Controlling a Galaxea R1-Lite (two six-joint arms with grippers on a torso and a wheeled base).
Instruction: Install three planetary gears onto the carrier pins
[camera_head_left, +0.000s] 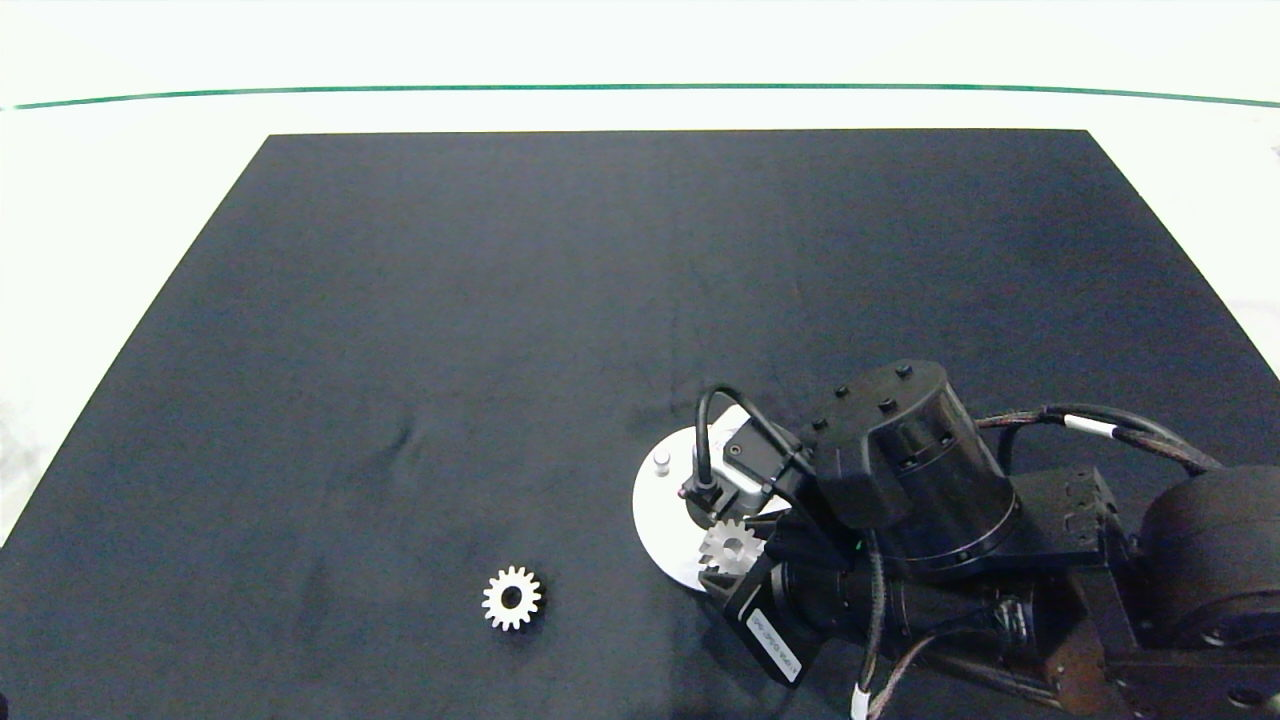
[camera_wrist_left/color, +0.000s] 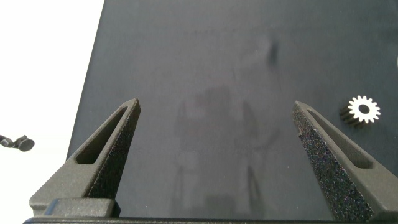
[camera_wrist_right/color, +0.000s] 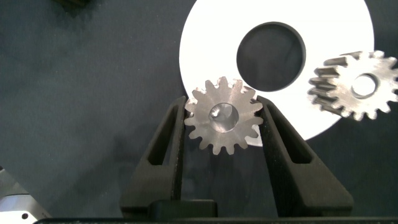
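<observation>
A white disc (camera_head_left: 655, 500) (camera_wrist_right/color: 211, 43) with a large centre hole lies on the black mat, partly under my right arm. One carrier pin (camera_head_left: 661, 461) stands clear on it; the other pins are hidden. My right gripper (camera_wrist_right/color: 222, 111) is shut on a planetary gear (camera_wrist_right/color: 222, 118) (camera_head_left: 731, 547) at the disc's near rim, a finger against each side. Silver metal shows inside its bore. A second gear (camera_wrist_right/color: 357, 84) sits flat on the disc near its rim. A third gear (camera_head_left: 511, 598) (camera_wrist_left/color: 363, 110) lies flat on the mat, left of the disc. My left gripper (camera_wrist_left/color: 216, 106) hangs open over bare mat.
The black mat (camera_head_left: 500, 300) covers most of a white table (camera_head_left: 100, 200), with a green line (camera_head_left: 640, 88) along the far side. A small dark part (camera_wrist_left/color: 17, 142) lies on the white surface beside the mat. My right arm (camera_head_left: 900, 470) covers the disc's right half.
</observation>
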